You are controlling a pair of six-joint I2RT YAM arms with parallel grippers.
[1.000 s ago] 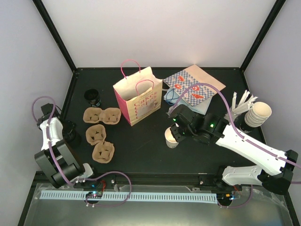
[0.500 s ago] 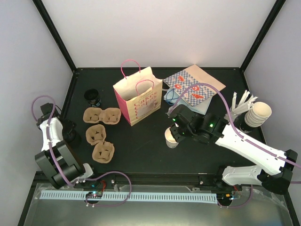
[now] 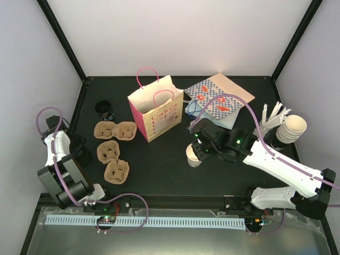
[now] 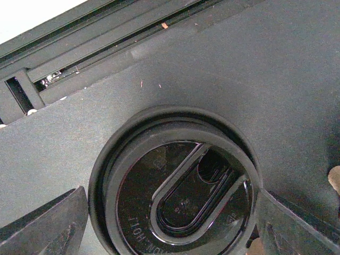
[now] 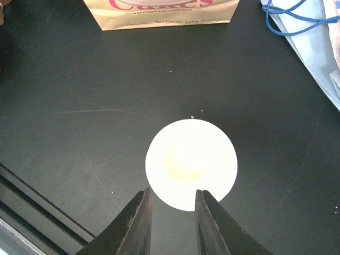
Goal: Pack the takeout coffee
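Lettering first, top view: pink bag (image 3: 156, 111) reads "Cakes" in pink, smaller print too small to read. Counts: one takeout coffee cup (image 3: 193, 157), upright on the table (image 3: 159, 180), in front of the bag and apart from it. One flat patterned bag (image 3: 220, 101), two brown pulp carriers (image 3: 115, 130), one small black cup (image 3: 104, 110), one stack of cream cups (image 3: 292, 129). White sticks behind that stack are hard to make out. My right pincer (image 3: 197, 150) sits at the cup's right rim and my arm covers part of it. My left pincer (image 3: 79, 151) is at the table's left edge, dark on dark, so I can't tell its jaws from up here.

Left wrist view: one black lid (image 4: 175, 196), with embossed "HOT" reading upside down and the rest of the wording cut off. My left pincer (image 4: 171, 212) is spread wide with a finger on each side of the lid. I can't tell whether the pads touch it.

Right wrist view: the bag (image 5: 159, 10) is cut off at the top. One line reads "A GASTRONOMIC EXPERIENCE", and the script below is only partly legible, "Handmade Cakes". The cup (image 5: 191, 159) is seen from above, cream inside. My right pincer (image 5: 172, 204) is only narrowly parted, its fingers overlapping the cup's near rim. The gap is narrower than the cup, and nothing is clamped that I can see. Blue handles (image 5: 297, 16) of the flat bag are cropped at top right.
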